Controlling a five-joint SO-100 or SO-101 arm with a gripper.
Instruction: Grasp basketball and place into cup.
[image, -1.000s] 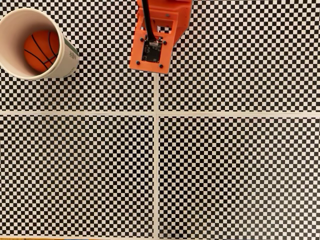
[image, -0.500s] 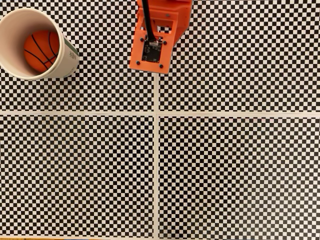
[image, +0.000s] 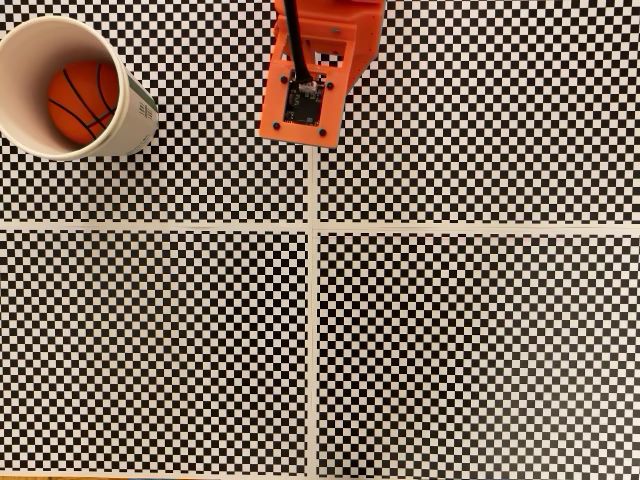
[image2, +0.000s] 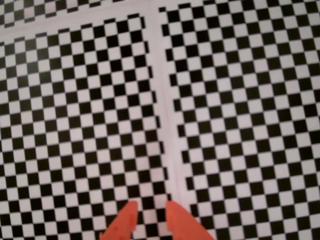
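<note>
Across the whole fixed view spreads 1 black-and-white checkerboard surface (image: 470, 340), split into 4 panels by pale seams that cross near the middle; the wrist view shows the same pattern with 1 pale seam running up from the bottom edge. At the top centre of the fixed view sits 1 orange arm housing (image: 315, 70) with a dark circuit board and a black cable on it, well apart from everything else. At the top left corner stands 1 white paper cup (image: 130, 120), its wide rim and cream inside facing the camera; a small green-and-grey print marks its right side, too small to read. Inside the cup lies 1 orange basketball (image: 82, 100) with black curved seams, resting toward the right of the cup's floor and partly hidden by the rim. In the wrist view, the gripper (image2: 151, 214) enters from the bottom edge as 2 orange fingertips, a narrow gap between them, holding nothing, above bare checkerboard.
</note>
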